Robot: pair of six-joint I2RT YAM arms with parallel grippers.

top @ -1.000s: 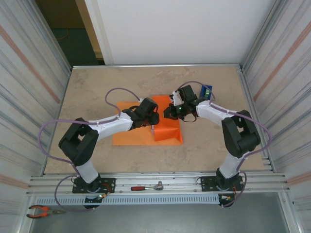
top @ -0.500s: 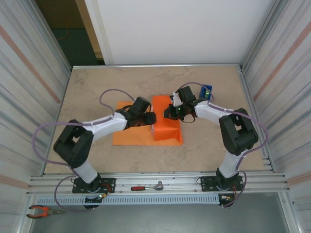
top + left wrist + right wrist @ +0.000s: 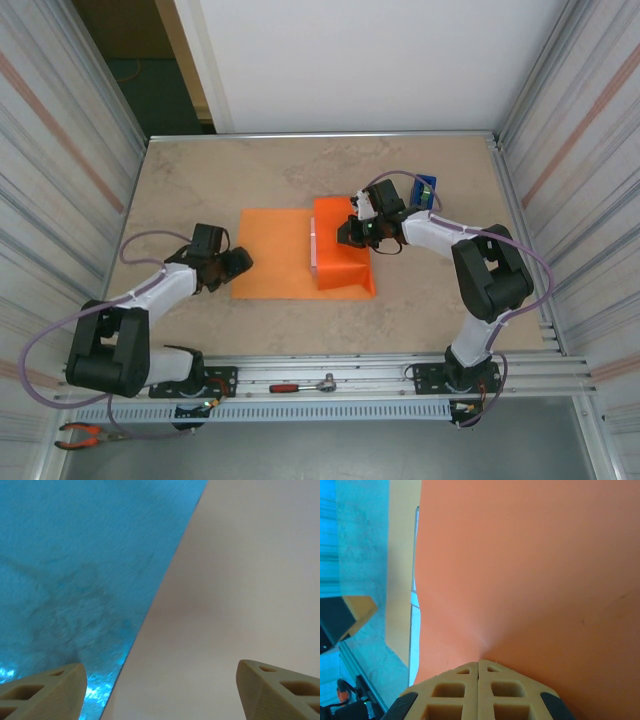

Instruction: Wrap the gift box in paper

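My right pincer (image 3: 479,667), clenched empty, presses the paper (image 3: 520,570) just below it onto the box (image 3: 313,250) to hold the fold down, while my left pincer (image 3: 160,682), released, hovers above the paper's edge.

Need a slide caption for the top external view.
Shut right gripper meets the folded orange paper; open left gripper sits at its left edge.

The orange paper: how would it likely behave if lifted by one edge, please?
Probably floppy: the paper drapes over the box with soft creases. Likely thin and easily dented: it dimples under the shut right gripper. Its flat part lies loose on the table, so it may slide.
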